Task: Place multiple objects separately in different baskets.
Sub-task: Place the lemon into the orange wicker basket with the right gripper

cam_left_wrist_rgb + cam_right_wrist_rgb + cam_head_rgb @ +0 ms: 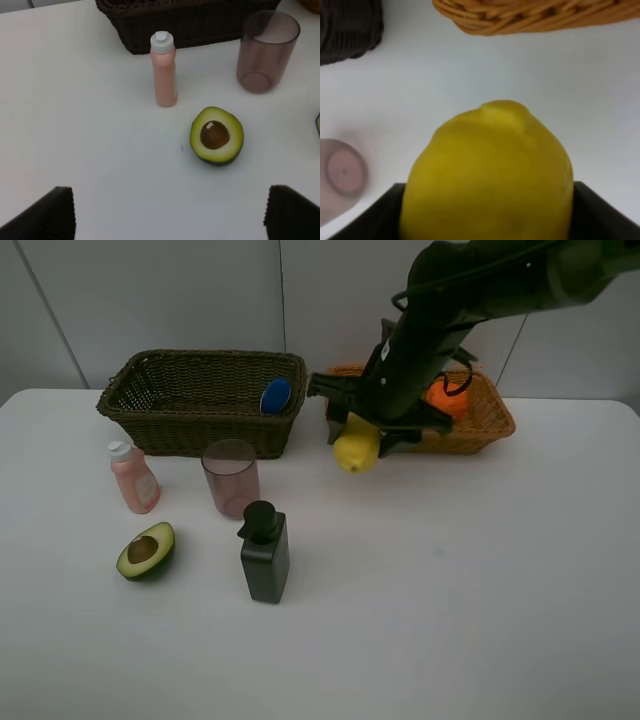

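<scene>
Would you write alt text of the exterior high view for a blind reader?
The right arm's fingers hold a yellow lemon above the white table, beside a shallow orange-tan wicker basket holding an orange. Left of it, a dark wicker basket holds a blue oval object; before it are a pink bottle, pinkish translucent cup, black pump bottle and avocado half.

No readable text, label, brand or number in any view. Pink bottle [164, 70], black pump bottle [265, 555]: no legible print.
</scene>
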You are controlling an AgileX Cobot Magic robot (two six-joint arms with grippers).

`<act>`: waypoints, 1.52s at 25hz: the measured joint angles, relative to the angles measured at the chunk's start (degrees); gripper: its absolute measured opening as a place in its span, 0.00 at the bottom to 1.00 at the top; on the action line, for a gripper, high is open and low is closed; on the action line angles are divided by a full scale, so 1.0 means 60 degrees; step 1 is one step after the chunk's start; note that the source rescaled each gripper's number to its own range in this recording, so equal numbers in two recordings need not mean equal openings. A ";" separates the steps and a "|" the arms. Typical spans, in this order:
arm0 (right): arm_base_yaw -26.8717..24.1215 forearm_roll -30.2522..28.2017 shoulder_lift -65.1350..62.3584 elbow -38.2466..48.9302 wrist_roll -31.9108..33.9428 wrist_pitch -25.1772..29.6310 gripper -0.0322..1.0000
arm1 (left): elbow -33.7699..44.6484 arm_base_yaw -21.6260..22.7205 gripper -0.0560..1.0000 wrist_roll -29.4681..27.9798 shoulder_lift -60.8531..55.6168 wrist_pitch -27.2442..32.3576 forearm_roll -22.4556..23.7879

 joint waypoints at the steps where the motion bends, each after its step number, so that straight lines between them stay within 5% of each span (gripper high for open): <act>1: 0.0000 -0.0119 -0.0122 0.0000 0.0000 0.0003 0.45 | 0.0000 0.0000 1.00 0.0000 0.0000 0.0000 0.0000; 13: -0.0318 -0.2212 -0.0530 0.0000 0.0000 -0.1138 0.45 | 0.0000 0.0000 1.00 0.0000 0.0000 0.0000 0.0000; 25: -0.1462 -0.2831 -0.0503 0.0000 0.0000 -0.3523 0.45 | 0.0000 0.0000 1.00 0.0000 0.0000 0.0000 0.0000; 38: -0.1883 -0.2835 0.0817 0.0000 0.0000 -0.4646 0.45 | 0.0000 0.0000 1.00 0.0000 0.0000 0.0000 0.0000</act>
